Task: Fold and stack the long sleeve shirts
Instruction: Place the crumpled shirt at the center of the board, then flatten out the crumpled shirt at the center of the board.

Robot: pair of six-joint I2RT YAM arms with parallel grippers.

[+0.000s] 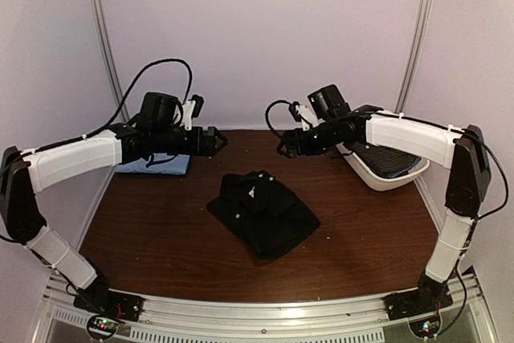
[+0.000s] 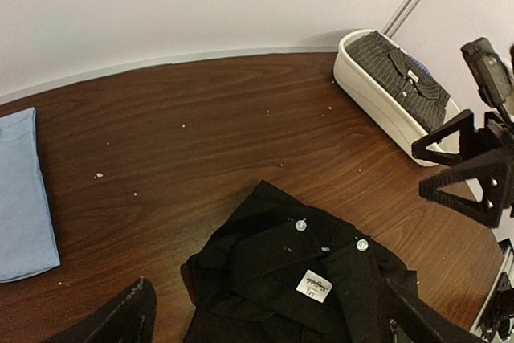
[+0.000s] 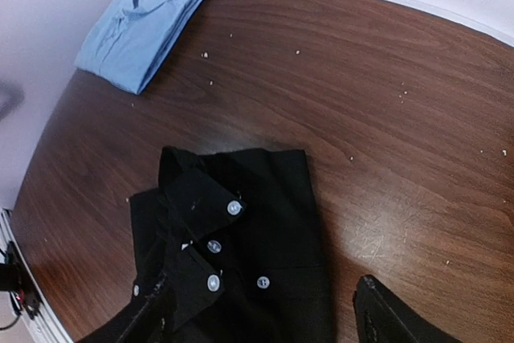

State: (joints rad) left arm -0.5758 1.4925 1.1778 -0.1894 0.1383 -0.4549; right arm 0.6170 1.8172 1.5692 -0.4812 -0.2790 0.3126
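A black long sleeve shirt (image 1: 263,213) lies folded in the middle of the table, collar and pale buttons up (image 2: 305,287) (image 3: 241,263). A light blue shirt (image 1: 152,165) lies folded at the back left (image 3: 140,30). My left gripper (image 1: 218,140) hovers open above the table behind the black shirt; its fingers (image 2: 120,319) frame the shirt's collar from above. My right gripper (image 1: 285,148) hangs open opposite it, with the black shirt below its spread fingers (image 3: 393,319). Neither gripper holds anything.
A white oval tub (image 1: 377,176) at the back right holds a dark, pale-striped shirt (image 2: 401,78). Pale walls close in the back and sides. Small pale crumbs dot the brown tabletop (image 3: 385,118).
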